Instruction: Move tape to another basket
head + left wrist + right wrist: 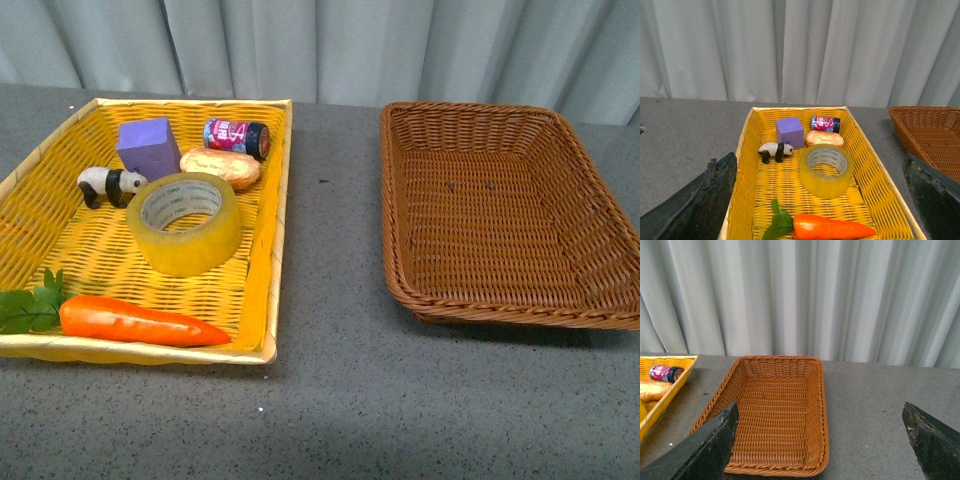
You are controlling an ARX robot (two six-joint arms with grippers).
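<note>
You have the tape (186, 222) lying flat, core up, mid yellow basket (268, 300), touching the bread roll (220, 166) behind it. The brown basket (505, 210) sits right of the yellow basket, apart from it. Left gripper (818, 156): fingers spread wide, facing the yellow basket. Right gripper (820, 405): spread wide, facing the brown basket.

Panda (112, 185) and bread (220, 166) hem the tape (190, 248) behind; above lies open.
</note>
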